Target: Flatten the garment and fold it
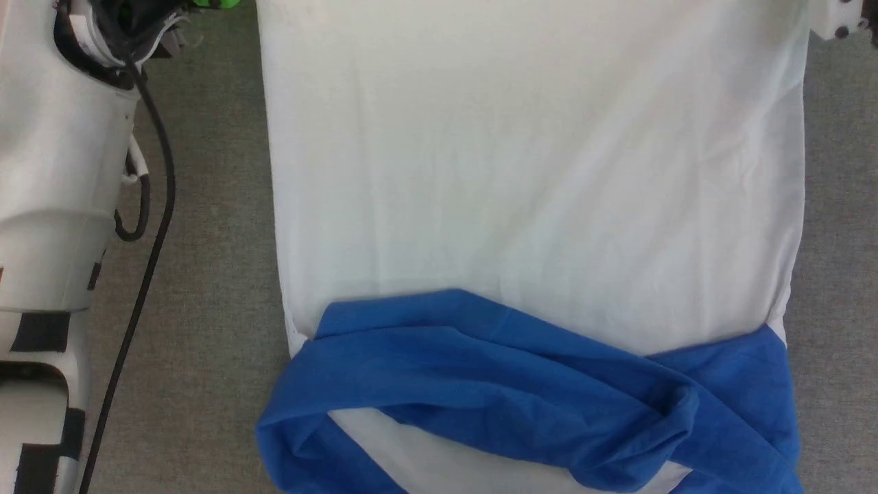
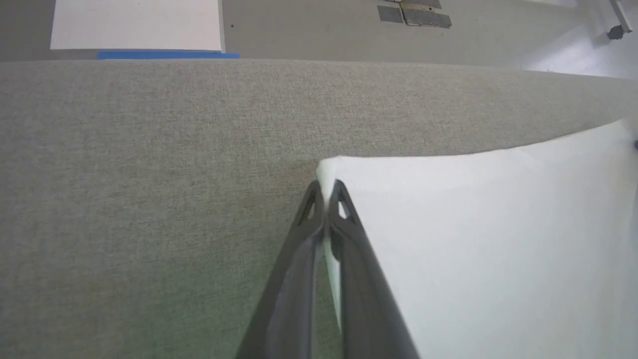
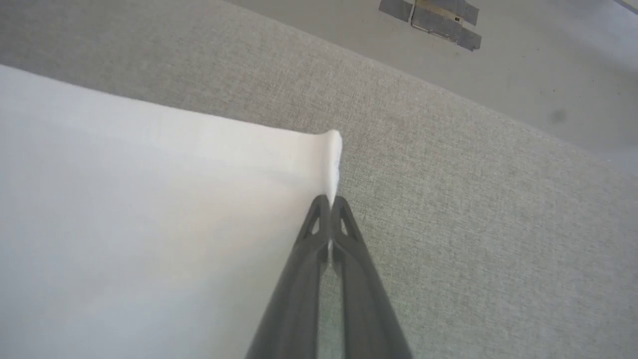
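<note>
White cloth of the garment (image 1: 535, 171) lies on the grey desk (image 1: 206, 274), its long axis running near to far, with the blue sleeves (image 1: 480, 357) crossed over the near end. The hem is at the far end, one corner per arm. The left pincer (image 2: 326, 192) is pressed together on the far-left corner and the right pincer (image 3: 329, 202) on the far-right. Both point toward the desk's far edge, so the fold probably draws the hem back toward the sleeves.

A grey, cloth-covered tabletop (image 1: 206, 274) carries the garment (image 1: 535, 171): its white body spread wide, its blue sleeves (image 1: 514, 370) crossed over the near end.
</note>
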Available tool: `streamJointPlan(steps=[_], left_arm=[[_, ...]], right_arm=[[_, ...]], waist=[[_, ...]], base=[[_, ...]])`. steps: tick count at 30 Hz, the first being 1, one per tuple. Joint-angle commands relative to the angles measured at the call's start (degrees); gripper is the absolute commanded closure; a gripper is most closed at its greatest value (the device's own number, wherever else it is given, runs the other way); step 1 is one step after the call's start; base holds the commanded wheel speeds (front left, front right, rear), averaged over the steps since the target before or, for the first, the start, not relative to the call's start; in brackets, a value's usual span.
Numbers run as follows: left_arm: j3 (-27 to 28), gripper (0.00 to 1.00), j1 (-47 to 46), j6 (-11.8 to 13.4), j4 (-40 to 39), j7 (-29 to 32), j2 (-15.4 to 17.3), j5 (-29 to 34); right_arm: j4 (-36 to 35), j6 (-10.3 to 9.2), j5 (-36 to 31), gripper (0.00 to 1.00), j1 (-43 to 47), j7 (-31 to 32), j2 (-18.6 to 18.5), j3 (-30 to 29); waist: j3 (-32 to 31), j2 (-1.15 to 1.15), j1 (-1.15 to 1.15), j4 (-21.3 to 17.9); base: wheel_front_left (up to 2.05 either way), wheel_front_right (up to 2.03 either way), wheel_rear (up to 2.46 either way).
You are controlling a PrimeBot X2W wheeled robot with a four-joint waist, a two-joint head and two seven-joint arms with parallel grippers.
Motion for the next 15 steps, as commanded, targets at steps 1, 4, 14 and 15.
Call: streamJointPlan(steps=[1,4,14,15], left_arm=[[0.84,1.0,1.22,-0.83,-0.15,-1.15,0.14,-0.97],[2.09,1.0,3.71,-2.75,-0.23,-3.58,-0.21,-2.93],[2.49,1.0,16.94,-6.93,-4.11,-9.22,-0.77,-7.82],[2.47,1.0,18.48,-7.05,-4.75,-9.53,-0.71,-8.26]], right_arm=[[0.47,-0.1,0.6,1.0,1.17,-1.38,-0.34,-0.39],[1.27,-0.1,2.01,1.0,3.48,-4.51,-0.35,-0.94],[-1.14,-0.1,10.04,1.0,16.59,-10.98,-1.44,-3.09],[-1.69,-0.1,10.49,1.0,18.24,-11.09,-1.7,-3.09]], waist=[[-3.63,0.33,0.0,0.76],[-7.94,0.33,0.0,1.33],[-23.16,0.33,0.0,2.81],[-24.39,0.33,0.0,2.87]], base=[[0.0,0.0,0.0],[0.0,0.0,0.0],[0.0,0.0,0.0],[0.0,0.0,0.0]])
